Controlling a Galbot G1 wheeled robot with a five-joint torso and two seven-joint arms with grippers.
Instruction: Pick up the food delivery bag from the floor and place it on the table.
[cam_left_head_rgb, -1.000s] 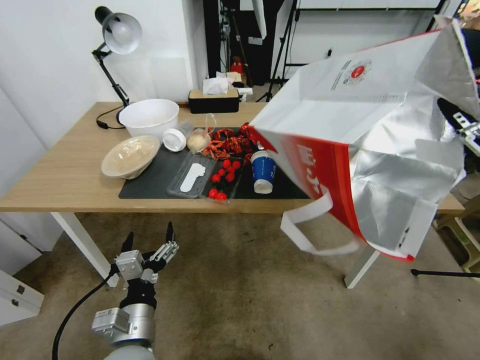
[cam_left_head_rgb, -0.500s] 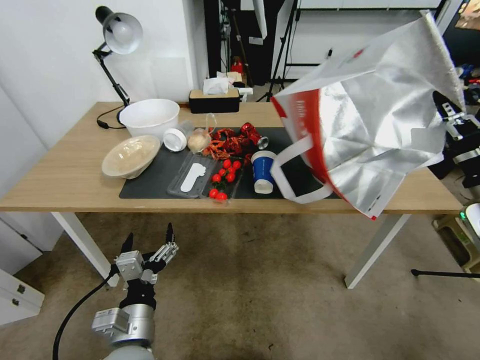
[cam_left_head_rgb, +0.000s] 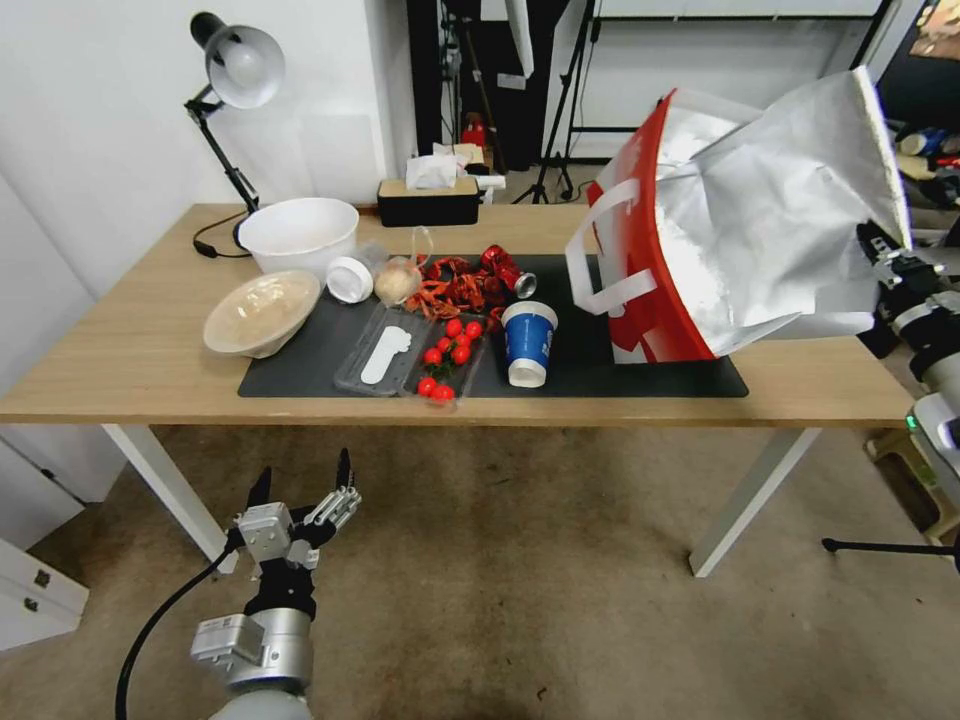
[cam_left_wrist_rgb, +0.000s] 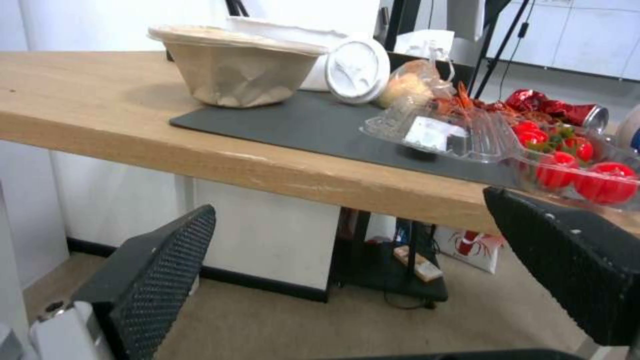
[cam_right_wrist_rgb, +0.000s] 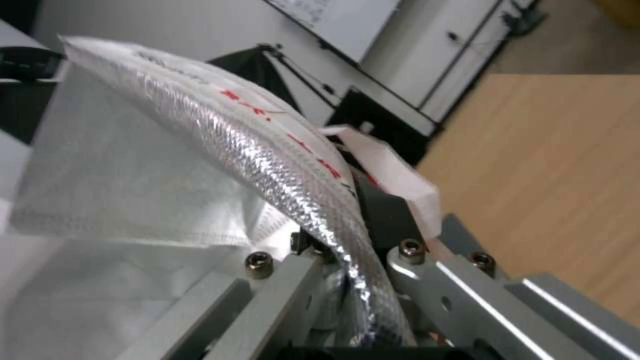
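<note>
Bag: food delivery bag (cam_left_head_rgb: 760, 230) tilted on the table's (cam_left_head_rgb: 120, 350) right end
Right gripper (cam_right_wrist_rgb: 347, 290): pinching its foil rim
Left gripper (cam_left_head_rgb: 300, 495): spread, near tabletop height

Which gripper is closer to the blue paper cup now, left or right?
Left, narrowly. The left gripper is held open in front of the table edge, left of the cup; the right gripper clamps the food delivery bag, far right.

Bright even light; wrist views blurred.
</note>
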